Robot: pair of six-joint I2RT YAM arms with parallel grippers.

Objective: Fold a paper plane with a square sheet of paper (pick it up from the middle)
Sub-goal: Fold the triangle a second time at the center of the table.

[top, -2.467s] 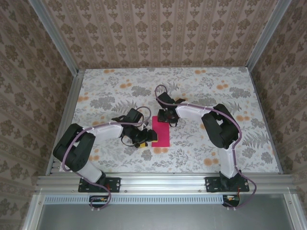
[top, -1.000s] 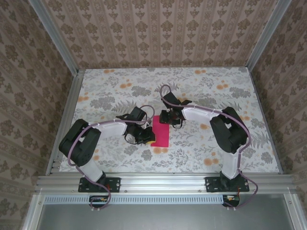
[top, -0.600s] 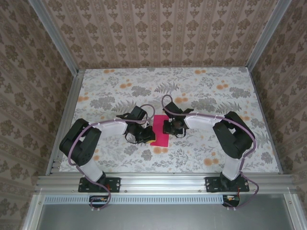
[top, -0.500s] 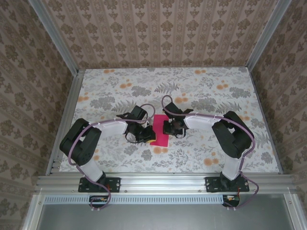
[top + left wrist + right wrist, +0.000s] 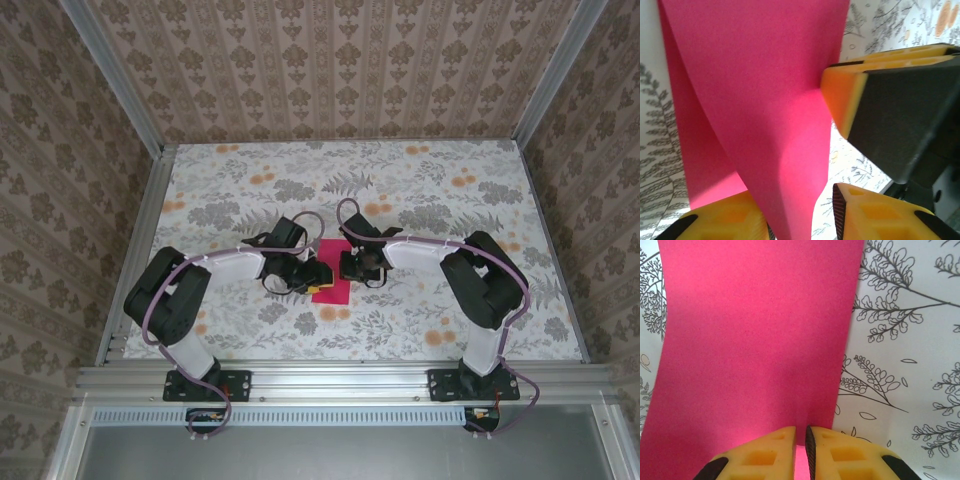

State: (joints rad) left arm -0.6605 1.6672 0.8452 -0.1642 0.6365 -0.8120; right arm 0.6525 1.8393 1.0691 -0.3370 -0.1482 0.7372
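The table (image 5: 420,190) on my feed is a flat white top printed all over with grey leafy sprigs and little orange flowers. Lying on it around the middle, slightly toward the near edge, is the square sheet of paper (image 5: 335,293), magenta-pink and doubled over into a narrow strip. In the left wrist view its upper layer (image 5: 765,100) curls up off the layer underneath.

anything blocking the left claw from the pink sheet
Nothing visible does. The pink sheet runs through the open left claw, and the right claw rests on top of it.
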